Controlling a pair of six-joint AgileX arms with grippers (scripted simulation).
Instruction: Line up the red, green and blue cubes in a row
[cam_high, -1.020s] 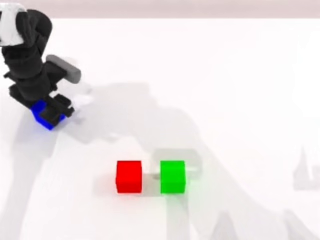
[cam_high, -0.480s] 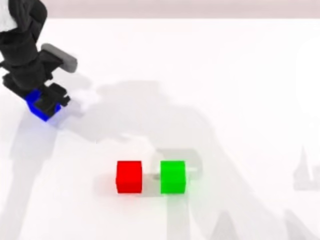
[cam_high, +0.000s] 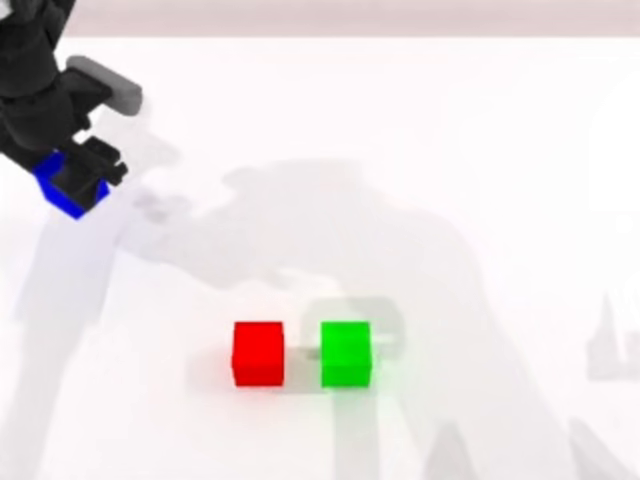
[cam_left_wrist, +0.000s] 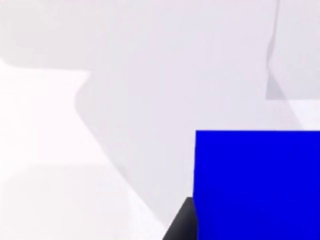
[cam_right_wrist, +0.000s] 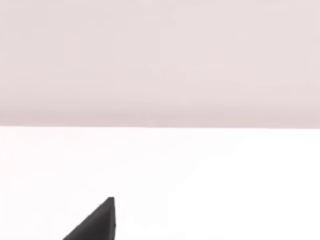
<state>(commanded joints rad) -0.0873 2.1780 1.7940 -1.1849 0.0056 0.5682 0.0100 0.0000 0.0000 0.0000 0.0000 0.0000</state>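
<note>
Small solid cubes: three in all
Bright red plain cube: one
Bright green plain cube: one
Deep blue plain cube: one
Black two-finger grippers seen from above: one, the left gripper
White tables: one

Red cube, green cube, blue cube

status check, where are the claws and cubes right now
Left claw far left of table, shut on small solid blue cube. Right arm out of top view. Red cube and green cube side by side, apart. Nothing between.
</note>
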